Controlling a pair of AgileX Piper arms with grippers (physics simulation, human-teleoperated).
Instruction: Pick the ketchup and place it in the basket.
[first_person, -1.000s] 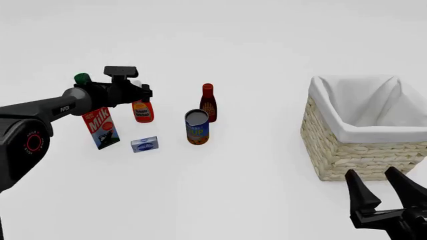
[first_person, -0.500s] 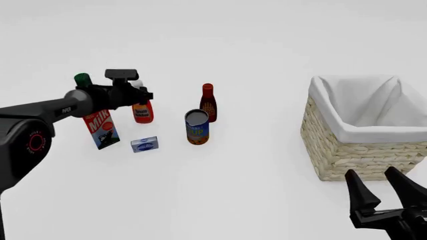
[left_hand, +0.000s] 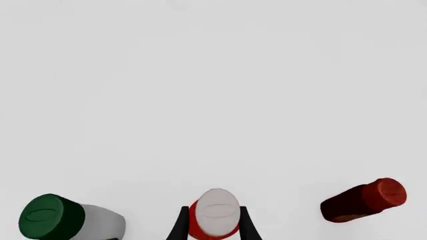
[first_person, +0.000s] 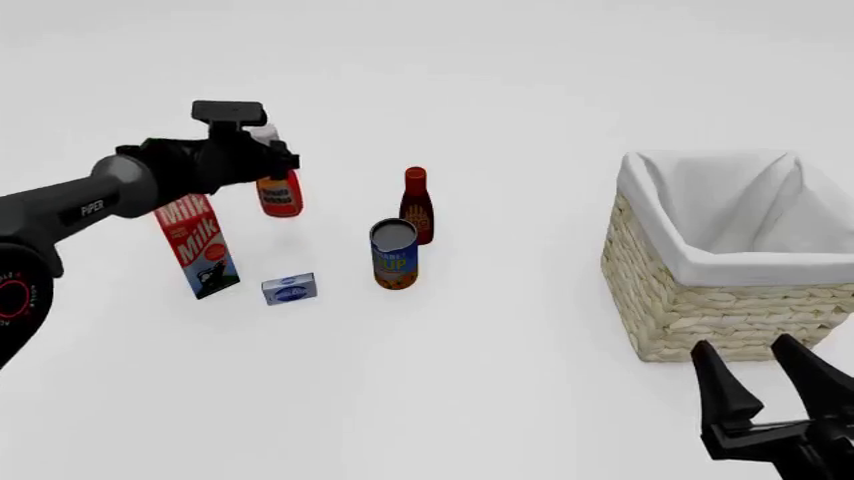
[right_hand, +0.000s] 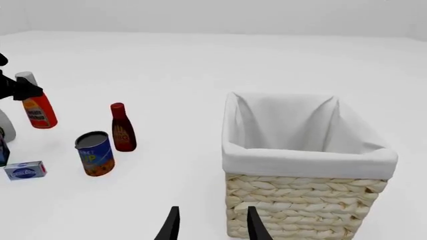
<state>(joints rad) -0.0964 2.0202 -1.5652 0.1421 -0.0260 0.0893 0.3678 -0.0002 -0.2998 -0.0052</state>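
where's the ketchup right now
In the front view the ketchup is on the left, held off the table in the left gripper, just right of the milk carton and left of the dark maroon bottle.

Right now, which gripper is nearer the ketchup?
Left. The left gripper is shut on the ketchup, holding it near the cap; the right gripper sits open beside the basket.
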